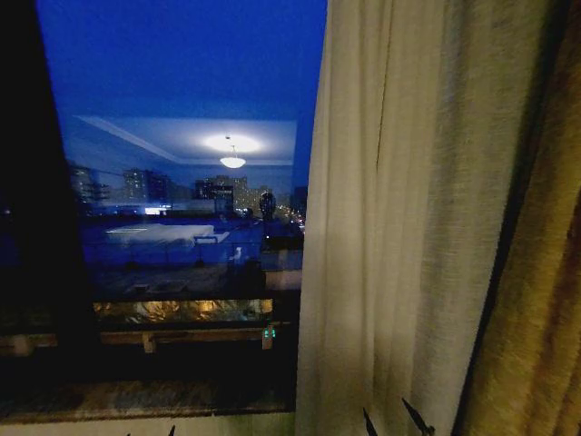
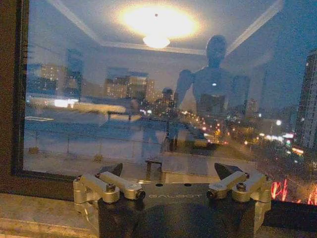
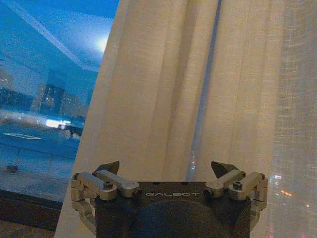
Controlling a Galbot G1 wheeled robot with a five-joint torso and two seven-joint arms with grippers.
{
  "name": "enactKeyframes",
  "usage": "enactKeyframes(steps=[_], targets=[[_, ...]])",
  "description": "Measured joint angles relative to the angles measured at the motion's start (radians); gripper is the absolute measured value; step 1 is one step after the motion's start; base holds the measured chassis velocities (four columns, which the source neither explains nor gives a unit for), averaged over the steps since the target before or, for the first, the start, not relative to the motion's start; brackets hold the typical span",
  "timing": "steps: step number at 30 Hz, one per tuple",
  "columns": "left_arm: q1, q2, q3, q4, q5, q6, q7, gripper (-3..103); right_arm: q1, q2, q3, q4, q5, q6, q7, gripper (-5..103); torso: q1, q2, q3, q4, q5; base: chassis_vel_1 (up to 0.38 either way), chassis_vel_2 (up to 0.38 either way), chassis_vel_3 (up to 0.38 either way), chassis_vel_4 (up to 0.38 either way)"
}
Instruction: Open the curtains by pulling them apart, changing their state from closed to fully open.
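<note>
Sheer curtains (image 1: 390,218) bunched right; right gripper (image 3: 168,171) fingers spread before them.

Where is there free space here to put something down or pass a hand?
The stone sill below the window is bare, bordered by the dark frame and, on its right, the sheer curtain. The open left gripper hovers over it. The right side is crowded: curtain folds, brown drape, open right gripper close to them.
</note>
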Motion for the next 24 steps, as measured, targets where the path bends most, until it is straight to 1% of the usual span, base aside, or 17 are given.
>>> enactKeyframes(steps=[18, 23, 24], targets=[[-0.003, -0.005, 0.001, 0.013, 0.001, -0.001, 0.002, 100, 0.005, 0.0, -0.005, -0.006, 0.0, -0.003, -0.002, 100, 0.0, 0.0, 0.0, 0.0, 0.0, -0.043, 0.052, 0.04, -0.044], [-0.004, -0.005, 0.002, 0.019, 0.001, -0.002, 0.002, 100, 0.0, 0.0, -0.02, 0.001, 0.005, -0.023, 0.0, 100, 0.0, 0.0, 0.0, 0.0, 0.0, -0.047, 0.049, 0.054, -0.053], [-0.004, -0.006, 0.002, 0.021, 0.001, -0.002, 0.002, 100, -0.003, 0.0, -0.03, 0.012, 0.005, -0.045, 0.004, 100, 0.0, 0.0, 0.0, 0.0, 0.0001, -0.043, 0.035, 0.044, -0.052]])
